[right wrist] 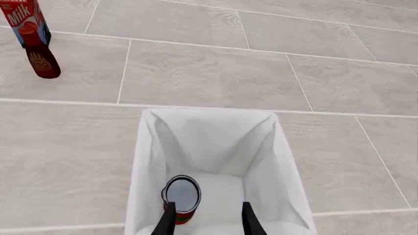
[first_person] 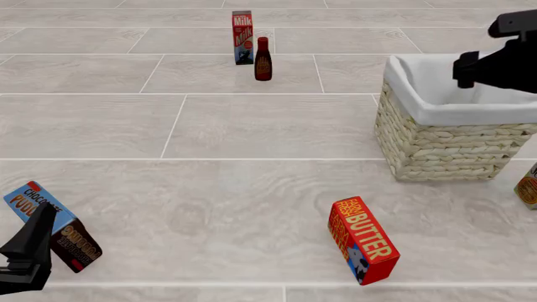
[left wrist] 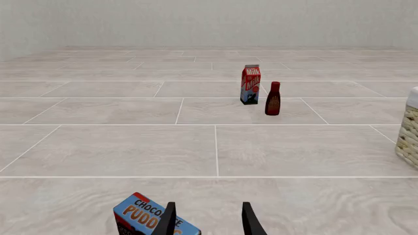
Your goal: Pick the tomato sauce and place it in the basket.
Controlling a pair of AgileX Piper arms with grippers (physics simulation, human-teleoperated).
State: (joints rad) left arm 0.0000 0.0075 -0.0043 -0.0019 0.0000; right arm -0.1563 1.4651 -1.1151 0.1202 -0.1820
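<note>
We see the tomato sauce (right wrist: 181,197) standing upright on the white cloth floor inside the basket (first_person: 442,146), near one lined wall, its dark metal top facing the right wrist camera and a strip of red label showing below it. The right gripper (right wrist: 204,220) hangs above the basket's open mouth with its two dark fingers parted and nothing between them; the can sits just past the tip of one finger, and we cannot tell whether that finger touches it. In the front view the right arm reaches in over the basket's far right corner.

The basket, pale woven straw with its white lining folded over the rim, stands on the tiled tabletop (first_person: 268,126). Well to the left of the basket and farther back, we see a milk carton (first_person: 243,37) upright with a dark red-brown bottle (first_person: 263,59) just beside it, a little nearer the basket. In front of the basket and to its left, a red butter box (first_person: 361,240) lies at an angle. Just to the right of the basket's near corner, part of another package (first_person: 529,186) shows at the frame edge.

Far to the left of the basket, the left gripper (left wrist: 206,220) hovers low with its fingers spread and empty, just beside a blue chocolate pudding box (first_person: 52,225) lying on the tabletop.
</note>
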